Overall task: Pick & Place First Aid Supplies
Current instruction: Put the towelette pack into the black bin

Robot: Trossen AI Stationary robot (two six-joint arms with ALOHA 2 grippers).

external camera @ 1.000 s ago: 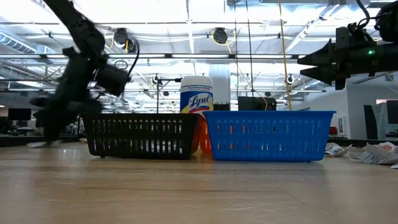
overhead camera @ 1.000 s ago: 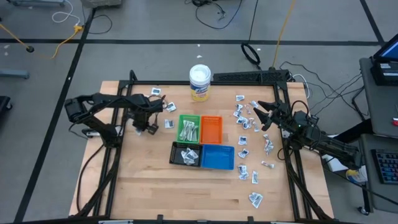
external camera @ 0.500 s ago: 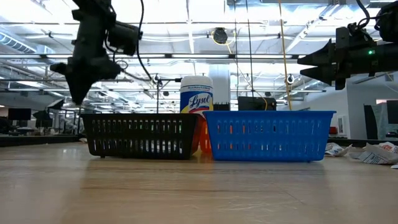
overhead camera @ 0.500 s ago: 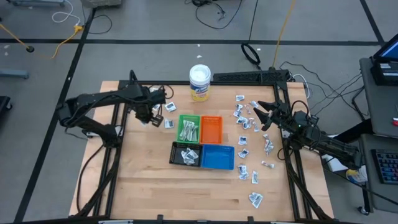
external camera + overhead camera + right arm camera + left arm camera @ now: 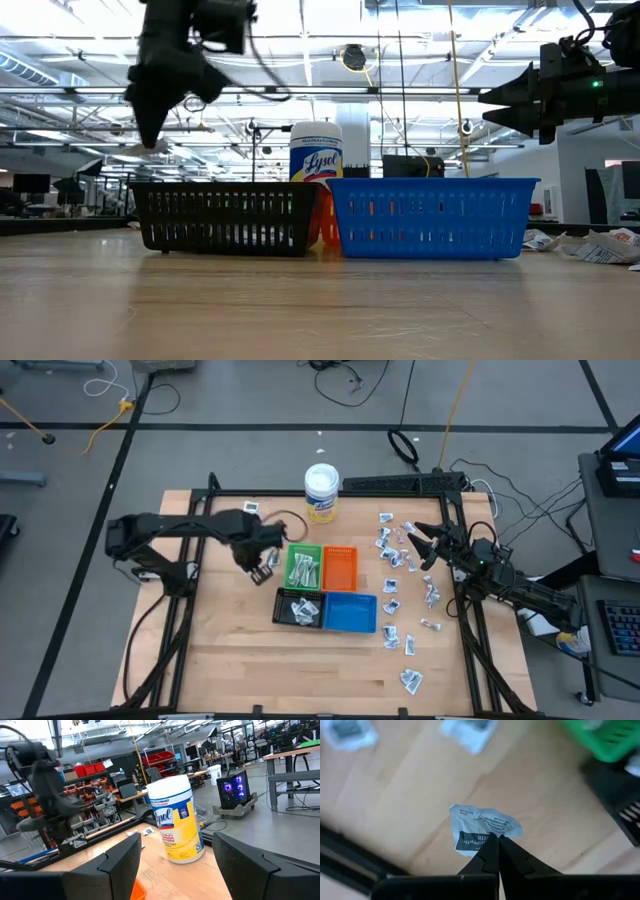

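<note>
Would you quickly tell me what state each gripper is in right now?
Left gripper: shut on a white-grey packet, lifted beside the green tray.
Right gripper: open, holding nothing.

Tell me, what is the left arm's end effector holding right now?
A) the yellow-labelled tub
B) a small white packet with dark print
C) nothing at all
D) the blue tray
B: in the left wrist view the left end effector is shut on a small white packet with dark print, held above the wooden table.
</note>
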